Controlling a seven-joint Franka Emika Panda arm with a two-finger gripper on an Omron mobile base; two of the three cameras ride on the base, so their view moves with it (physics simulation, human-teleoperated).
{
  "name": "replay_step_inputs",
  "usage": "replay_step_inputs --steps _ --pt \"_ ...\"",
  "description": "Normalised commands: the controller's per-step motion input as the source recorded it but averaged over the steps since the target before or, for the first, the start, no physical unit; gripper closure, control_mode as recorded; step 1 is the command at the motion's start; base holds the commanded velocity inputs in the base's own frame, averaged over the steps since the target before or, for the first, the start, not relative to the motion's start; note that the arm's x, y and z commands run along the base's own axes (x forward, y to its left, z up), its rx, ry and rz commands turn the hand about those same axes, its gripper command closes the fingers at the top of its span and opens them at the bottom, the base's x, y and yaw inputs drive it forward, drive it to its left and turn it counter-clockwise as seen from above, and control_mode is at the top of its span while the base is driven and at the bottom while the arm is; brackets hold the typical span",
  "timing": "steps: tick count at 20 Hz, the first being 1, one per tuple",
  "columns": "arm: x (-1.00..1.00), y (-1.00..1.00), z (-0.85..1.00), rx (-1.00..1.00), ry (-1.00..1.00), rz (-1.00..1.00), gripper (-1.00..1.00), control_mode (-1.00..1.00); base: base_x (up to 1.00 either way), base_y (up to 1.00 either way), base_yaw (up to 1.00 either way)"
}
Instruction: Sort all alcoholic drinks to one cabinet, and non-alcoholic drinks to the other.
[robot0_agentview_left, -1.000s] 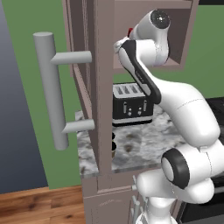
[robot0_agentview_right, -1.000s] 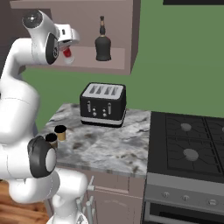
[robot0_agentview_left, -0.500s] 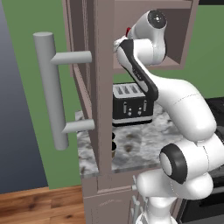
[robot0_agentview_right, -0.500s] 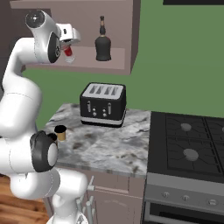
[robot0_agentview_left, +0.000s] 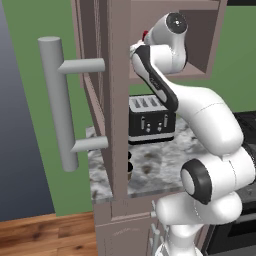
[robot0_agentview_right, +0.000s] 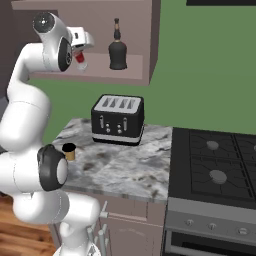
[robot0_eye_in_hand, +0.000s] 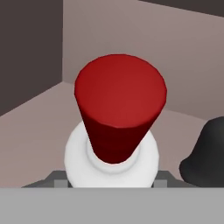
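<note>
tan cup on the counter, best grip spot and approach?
Take the tan cup around its side wall just under the black top, hand coming straight down. It stands upright near the counter's left edge, short, with another black-topped cup right beside it; the toaster sits well behind.

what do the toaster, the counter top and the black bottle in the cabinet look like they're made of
Toaster: glossy black shell with a pale, metal-looking top, judging by the sheen.
Counter top: polished stone, probably granite or marble, given its grey-white mottling.
Black bottle: likely dark glass, smooth and opaque, with a thin brown neck; the render leaves this open.
</note>
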Motion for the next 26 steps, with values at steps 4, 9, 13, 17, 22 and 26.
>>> replay_step_inputs --steps 4,9,13,17,22,26 --pt "0.1 0.0 0.0 0.0 -0.02 0.0 1.0 -1.0 0.0 0.0 0.0" --pt "0.09 0.0 0.0 0.0 -0.02 0.0 1.0 -1.0 0.0 0.0 0.0" --pt "0.08 0.0 -0.05 0.0 0.0 0.0 1.0 -1.0 0.0 0.0 0.0" --pt "0.06 0.01 -0.12 0.0 0.0 0.0 1.0 -1.0 0.0 0.0 0.0" --pt "0.06 0.0 -0.07 0.0 0.0 0.0 1.0 -1.0 0.0 0.0 0.0" --pt "0.09 0.0 -0.1 0.0 0.0 0.0 1.0 -1.0 0.0 0.0 0.0"
